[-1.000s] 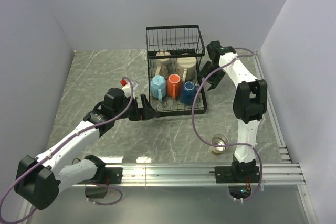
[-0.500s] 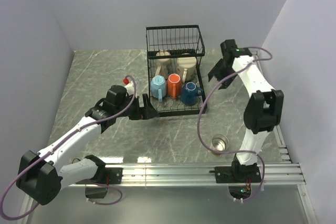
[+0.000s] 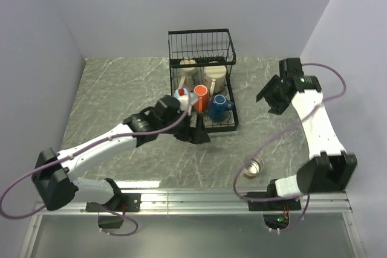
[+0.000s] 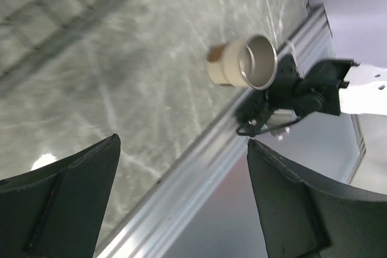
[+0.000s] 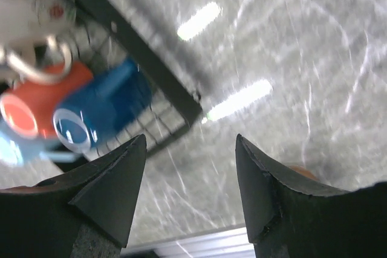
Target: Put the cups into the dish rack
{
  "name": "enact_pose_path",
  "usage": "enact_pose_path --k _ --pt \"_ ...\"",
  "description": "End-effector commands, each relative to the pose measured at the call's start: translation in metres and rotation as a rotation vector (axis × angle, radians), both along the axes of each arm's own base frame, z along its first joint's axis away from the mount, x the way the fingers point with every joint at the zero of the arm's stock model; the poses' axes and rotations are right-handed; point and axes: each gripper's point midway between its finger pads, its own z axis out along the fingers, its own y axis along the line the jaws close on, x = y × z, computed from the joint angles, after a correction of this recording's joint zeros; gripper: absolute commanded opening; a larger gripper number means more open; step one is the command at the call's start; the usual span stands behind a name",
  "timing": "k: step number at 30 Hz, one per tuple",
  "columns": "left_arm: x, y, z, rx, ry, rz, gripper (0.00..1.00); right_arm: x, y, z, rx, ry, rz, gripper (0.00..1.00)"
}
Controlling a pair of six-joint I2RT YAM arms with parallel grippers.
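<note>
Grey marble table [image 3: 115, 89] is carrying a black wire dish rack [image 3: 199, 43] that is already holding five cups, the orange one [image 3: 201, 96] and the dark blue one [image 3: 217, 106] lying along the rack's front. Just in front of the rack the left gripper [image 3: 198, 134] is hanging wide open and empty, while the right gripper [image 3: 270, 96], off to the rack's right, is standing partly open, also empty. Well in front of the rack, the small steel cup [image 3: 254, 165] is waiting; the left gripper should probably be straddling its rim and closing gently so the cup is not skidding.
</note>
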Motion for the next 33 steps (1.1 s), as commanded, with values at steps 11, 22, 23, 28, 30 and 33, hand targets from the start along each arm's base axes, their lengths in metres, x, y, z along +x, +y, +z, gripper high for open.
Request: enact_pose_path --k 11,22,23,28,30,33 --pt "-0.066 -0.142 -0.023 0.169 -0.004 -0.157 0.98 -0.118 -0.003 0.051 -0.032 -0.217 0.091 0.70" --pt "-0.108 -0.171 -0.077 0.392 0.005 -0.138 0.95 -0.163 -0.012 0.076 -0.088 -0.253 0.114 0.71" --pt "-0.108 -0.170 -0.082 0.404 0.009 -0.125 0.94 -0.165 -0.012 0.076 -0.088 -0.251 0.118 0.71" --pt "-0.094 -0.173 -0.089 0.443 0.002 -0.015 0.94 -0.174 -0.011 0.076 -0.084 -0.267 0.123 0.71" --pt "-0.088 -0.174 -0.088 0.451 -0.018 0.008 0.94 -0.176 -0.010 0.077 -0.080 -0.269 0.132 0.71" --pt "-0.084 -0.177 -0.079 0.424 -0.018 0.023 0.94 -0.177 -0.011 0.079 -0.089 -0.270 0.135 0.71"
